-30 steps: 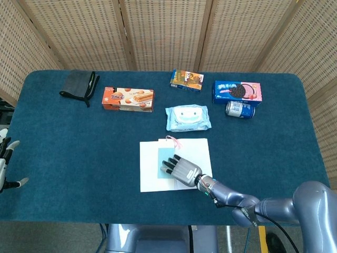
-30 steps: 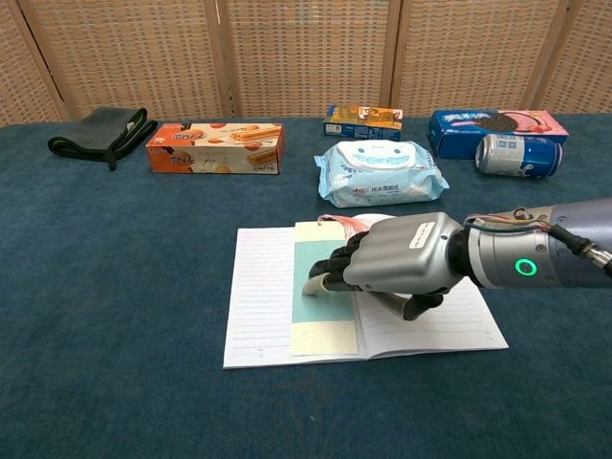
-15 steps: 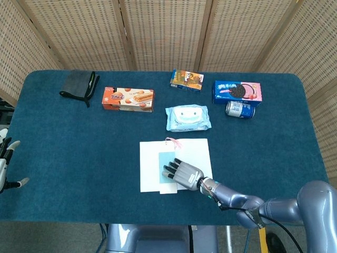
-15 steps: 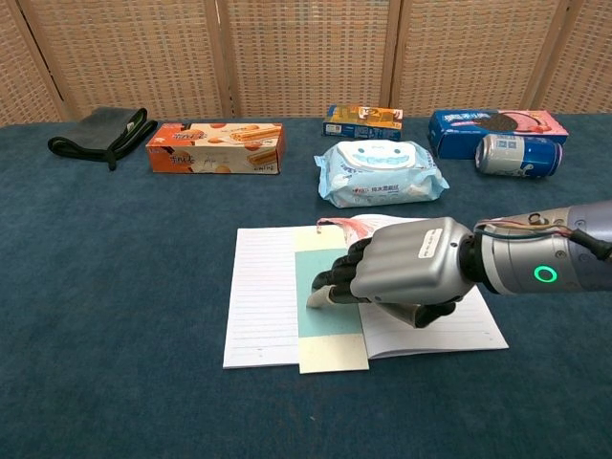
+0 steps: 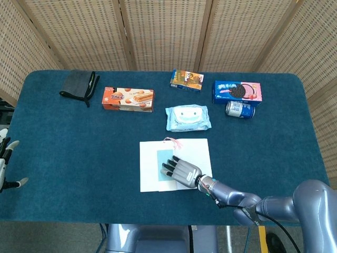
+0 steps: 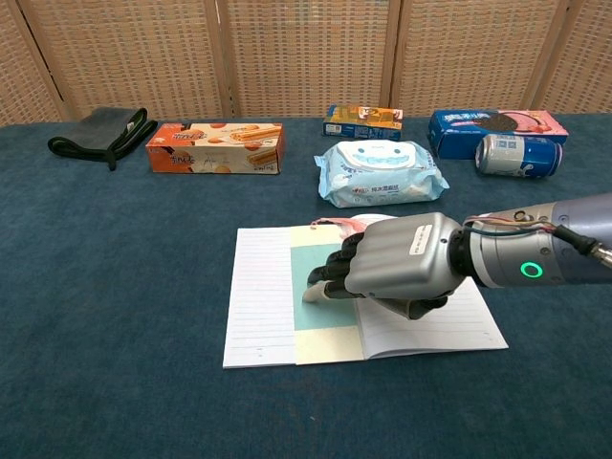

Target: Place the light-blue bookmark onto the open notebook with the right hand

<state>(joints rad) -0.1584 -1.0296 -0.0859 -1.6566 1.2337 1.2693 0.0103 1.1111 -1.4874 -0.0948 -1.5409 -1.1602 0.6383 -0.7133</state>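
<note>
Bright even indoor light, soft faint shadows, no glare, both views sharp, little edge distortion

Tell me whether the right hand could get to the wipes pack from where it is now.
Probably yes. The right hand rests on the light-blue bookmark on the open notebook, and the wipes pack lies just beyond the notebook's far edge with only bare table between. It would have to lift off the bookmark first.

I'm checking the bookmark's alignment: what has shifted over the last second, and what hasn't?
The right hand, fingertips pressing the light-blue bookmark, slid it toward the robot past the open notebook's near edge, then pushed it back, so its lower end now roughly meets that edge. The notebook, wet-wipes pack, boxes and can stayed put.
</note>
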